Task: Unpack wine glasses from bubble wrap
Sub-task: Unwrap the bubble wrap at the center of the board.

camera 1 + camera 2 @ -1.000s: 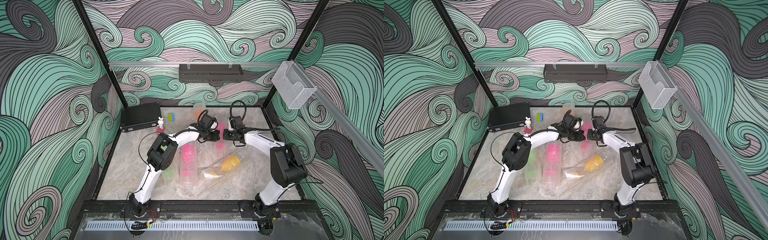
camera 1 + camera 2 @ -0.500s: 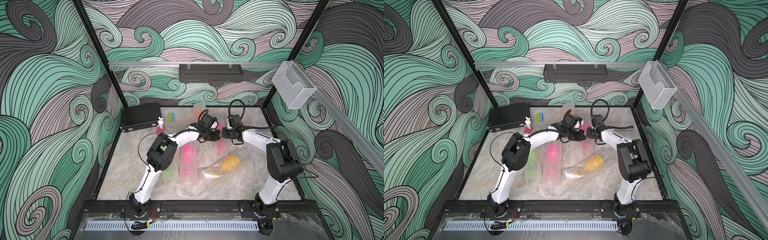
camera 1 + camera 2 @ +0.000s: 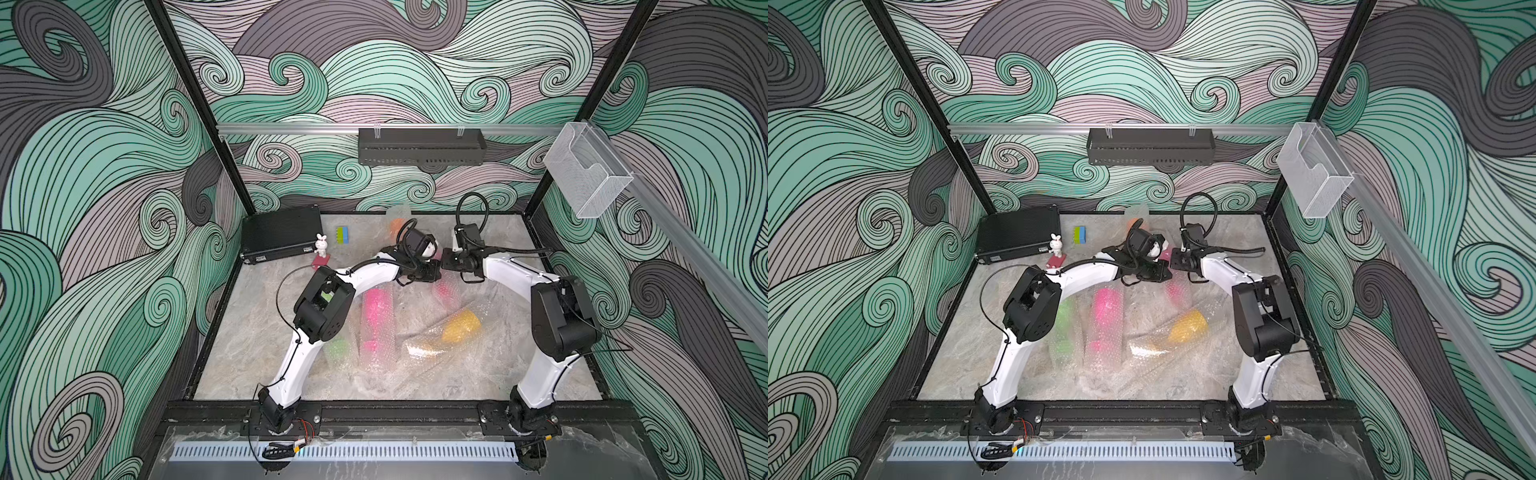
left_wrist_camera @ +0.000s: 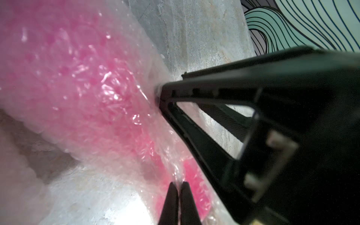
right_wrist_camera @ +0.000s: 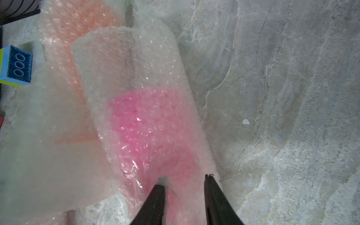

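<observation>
Wrapped pink wine glass (image 5: pixel 148 124) gripped by the left gripper only, at 1 o'clock of the centre of the table (image 3: pixel 249 332).

The left gripper (image 4: pixel 178 191) is pinched fully shut on a fold of the bubble wrap (image 5: pixel 124 64). The right gripper (image 5: pixel 185 185) is held narrow, its fingers (image 5: pixel 155 200) set astride the roll's thin end but not clamped on it. The glass is laid flat inside. Other wrapped glasses are seen: a second pink glass (image 3: pixel 376 316) at centre, a yellow glass (image 3: pixel 461 326) at 3 o'clock, a green glass (image 3: pixel 337 347) at 8, an orange glass (image 3: pixel 397 224) at 12.
</observation>
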Tool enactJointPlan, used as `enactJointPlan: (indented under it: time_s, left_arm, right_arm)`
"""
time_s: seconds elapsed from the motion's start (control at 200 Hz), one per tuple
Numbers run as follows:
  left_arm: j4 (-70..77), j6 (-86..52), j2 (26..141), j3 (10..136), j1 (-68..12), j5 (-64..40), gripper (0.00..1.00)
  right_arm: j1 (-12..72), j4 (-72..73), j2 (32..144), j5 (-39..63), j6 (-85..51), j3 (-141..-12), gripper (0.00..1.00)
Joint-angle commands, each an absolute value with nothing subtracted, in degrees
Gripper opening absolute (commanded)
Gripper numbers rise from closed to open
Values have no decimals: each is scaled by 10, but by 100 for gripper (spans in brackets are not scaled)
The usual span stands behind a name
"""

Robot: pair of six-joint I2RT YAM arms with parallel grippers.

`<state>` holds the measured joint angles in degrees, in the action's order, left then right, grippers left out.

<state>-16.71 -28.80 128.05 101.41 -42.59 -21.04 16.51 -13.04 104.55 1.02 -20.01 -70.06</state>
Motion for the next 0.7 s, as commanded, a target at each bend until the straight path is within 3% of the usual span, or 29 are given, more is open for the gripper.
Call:
enactJointPlan:
  time_s: [0.0,0.696]
  left_arm:
    - [-176,-272,1256,1005,-437,-224,0]
    - [-182,-253,1259,972,-437,-213,0]
  right_arm:
    - [161,-102,1052,27,-219,-716,37]
    - [105,-38,1045,130,-301,-691,30]
